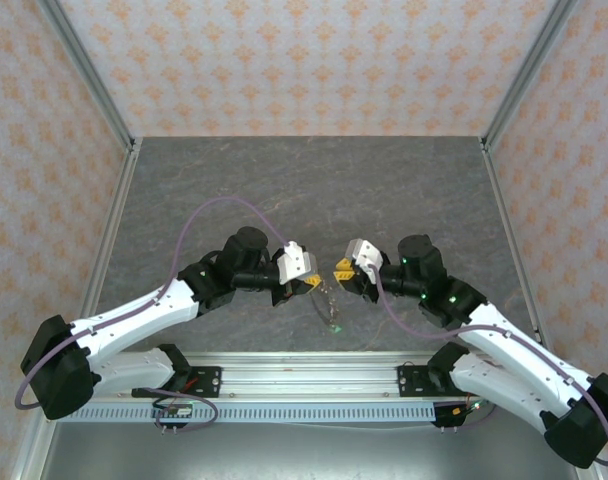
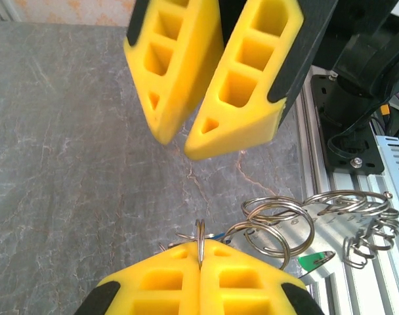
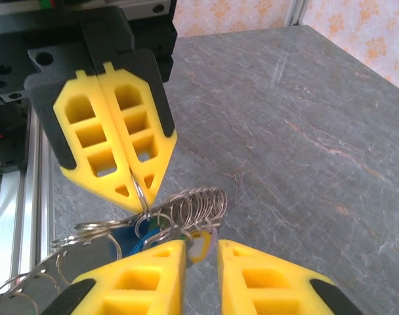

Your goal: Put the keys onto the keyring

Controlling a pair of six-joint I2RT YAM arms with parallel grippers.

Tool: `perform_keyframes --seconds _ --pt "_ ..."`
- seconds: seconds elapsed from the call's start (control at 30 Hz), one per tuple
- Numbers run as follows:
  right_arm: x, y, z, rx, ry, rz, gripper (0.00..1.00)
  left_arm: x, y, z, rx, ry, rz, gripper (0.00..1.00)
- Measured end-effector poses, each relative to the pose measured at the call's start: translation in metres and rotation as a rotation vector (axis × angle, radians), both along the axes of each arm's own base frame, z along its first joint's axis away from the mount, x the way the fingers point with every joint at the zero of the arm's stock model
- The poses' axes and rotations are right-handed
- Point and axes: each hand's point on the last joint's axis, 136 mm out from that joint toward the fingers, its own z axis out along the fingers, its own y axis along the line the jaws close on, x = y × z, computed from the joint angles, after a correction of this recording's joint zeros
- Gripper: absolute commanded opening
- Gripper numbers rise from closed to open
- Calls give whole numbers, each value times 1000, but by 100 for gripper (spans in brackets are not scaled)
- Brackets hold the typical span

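Grey stone-patterned tabletop (image 2: pixel 68 164) lay under both arms. Nearest, the left gripper (image 2: pixel 199 252) was clamped tight on the thin keyring (image 2: pixel 200 230), which stood edge-on between its tips. Just right of those jaws hung the keys (image 2: pixel 314 260), tangled among split rings (image 2: pixel 278 226). Beyond, the right gripper (image 2: pixel 183 141) stood slightly parted, apparently empty. Threading seemed in hand; the next move called for the right gripper to take hold of the ring as the left let go.

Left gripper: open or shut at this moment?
Shut. In the left wrist view the left gripper has its yellow fingers pressed together with no gap, pinching a thin metal ring edge-on at the seam.
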Motion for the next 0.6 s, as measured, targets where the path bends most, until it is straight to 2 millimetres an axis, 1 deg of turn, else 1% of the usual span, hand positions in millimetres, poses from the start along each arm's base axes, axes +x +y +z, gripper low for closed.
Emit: perform_keyframes --seconds 0.1,0.3,0.43,0.6 --pt "-5 7 -2 6 17 58 20 -2 1 -3 12 3 -10 0" --pt "-14 18 -16 0 91 141 19 -5 0 -4 12 10 -27 0" --pt "-14 20 -14 10 87 157 19 -5 0 -4 11 11 -29 0" --pt "-13 22 -15 14 87 163 16 -6 -1 -5 13 16 -33 0"
